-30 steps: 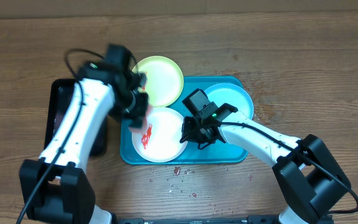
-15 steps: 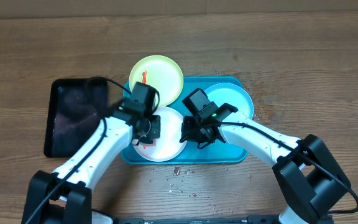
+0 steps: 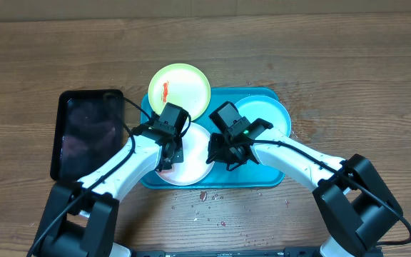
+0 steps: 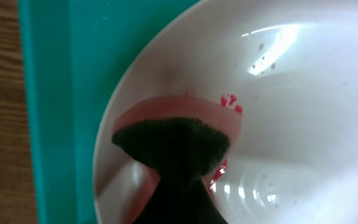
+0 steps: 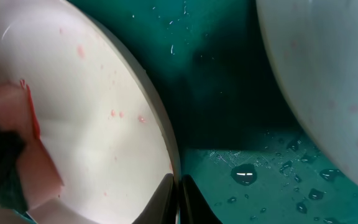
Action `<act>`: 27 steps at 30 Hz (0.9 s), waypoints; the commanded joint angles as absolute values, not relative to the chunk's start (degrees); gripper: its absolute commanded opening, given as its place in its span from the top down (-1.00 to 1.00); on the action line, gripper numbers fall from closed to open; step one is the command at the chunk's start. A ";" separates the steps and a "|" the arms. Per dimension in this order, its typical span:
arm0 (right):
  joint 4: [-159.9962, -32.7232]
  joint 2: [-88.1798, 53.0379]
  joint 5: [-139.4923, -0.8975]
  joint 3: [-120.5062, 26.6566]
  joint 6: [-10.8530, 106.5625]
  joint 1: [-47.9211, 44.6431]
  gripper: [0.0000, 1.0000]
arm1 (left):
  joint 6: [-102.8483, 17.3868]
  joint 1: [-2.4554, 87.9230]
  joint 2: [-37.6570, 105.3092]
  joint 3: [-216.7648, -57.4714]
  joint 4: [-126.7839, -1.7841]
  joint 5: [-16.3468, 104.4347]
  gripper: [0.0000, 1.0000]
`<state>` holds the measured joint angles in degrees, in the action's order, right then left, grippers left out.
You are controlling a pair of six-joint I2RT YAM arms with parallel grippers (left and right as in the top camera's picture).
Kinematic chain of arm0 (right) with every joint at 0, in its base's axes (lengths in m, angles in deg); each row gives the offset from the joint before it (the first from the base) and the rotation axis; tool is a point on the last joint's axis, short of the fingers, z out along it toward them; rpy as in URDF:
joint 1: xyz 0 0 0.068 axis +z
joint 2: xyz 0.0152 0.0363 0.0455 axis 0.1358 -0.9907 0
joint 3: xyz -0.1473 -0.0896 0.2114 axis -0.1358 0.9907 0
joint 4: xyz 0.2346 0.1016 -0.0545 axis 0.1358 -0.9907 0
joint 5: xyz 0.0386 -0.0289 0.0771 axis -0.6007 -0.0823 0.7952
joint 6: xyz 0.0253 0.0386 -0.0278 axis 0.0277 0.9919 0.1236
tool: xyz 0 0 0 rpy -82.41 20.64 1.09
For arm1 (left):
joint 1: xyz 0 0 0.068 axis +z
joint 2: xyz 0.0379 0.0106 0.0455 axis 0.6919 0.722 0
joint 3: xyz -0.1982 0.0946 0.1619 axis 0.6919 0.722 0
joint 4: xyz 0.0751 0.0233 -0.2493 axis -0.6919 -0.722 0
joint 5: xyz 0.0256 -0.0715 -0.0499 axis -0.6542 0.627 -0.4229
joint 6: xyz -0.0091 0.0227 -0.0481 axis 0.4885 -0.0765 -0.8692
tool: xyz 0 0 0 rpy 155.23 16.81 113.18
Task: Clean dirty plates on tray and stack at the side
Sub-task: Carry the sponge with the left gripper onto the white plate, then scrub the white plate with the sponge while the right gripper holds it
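The turquoise tray [image 3: 262, 175] holds the white plate [image 3: 191, 146] at its left and the pale blue plate [image 3: 266, 114] at its right. The yellow-green plate [image 3: 184, 96], with a red smear, overlaps the tray's far left corner. My left gripper [image 3: 168, 153] is shut on a pink and dark green sponge [image 4: 173, 134] pressed on the white plate [image 4: 291, 112] beside red sauce spots. My right gripper [image 5: 179, 190] is shut on the white plate's right rim [image 5: 92, 106]; it also shows in the overhead view [image 3: 216, 153]. The pale blue plate [image 5: 328, 74] lies to its right.
A smaller black tray [image 3: 88, 132] lies left of the turquoise tray. Red specks and crumbs [image 3: 200, 196] dot the wooden table in front of the tray. Water drops [image 5: 244, 174] sit on the tray floor [image 5: 229, 93].
My left arm swung from near the yellow-green plate down onto the white plate, and the sponge now covers its red smear. The right arm has not moved.
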<state>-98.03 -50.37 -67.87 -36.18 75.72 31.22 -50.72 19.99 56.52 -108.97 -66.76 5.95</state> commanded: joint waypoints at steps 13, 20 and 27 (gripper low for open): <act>-97.70 -50.54 -66.32 -36.12 75.53 31.00 0.92 | -24.23 19.75 61.05 -110.56 -61.74 31.50 0.92; -98.23 -50.54 -63.41 -36.12 74.45 32.08 0.93 | -40.84 19.75 61.05 -115.24 -66.98 15.02 0.92; -98.23 -50.54 -63.82 -36.12 74.52 34.61 0.93 | -52.27 19.75 61.07 -115.22 -75.11 1.25 0.92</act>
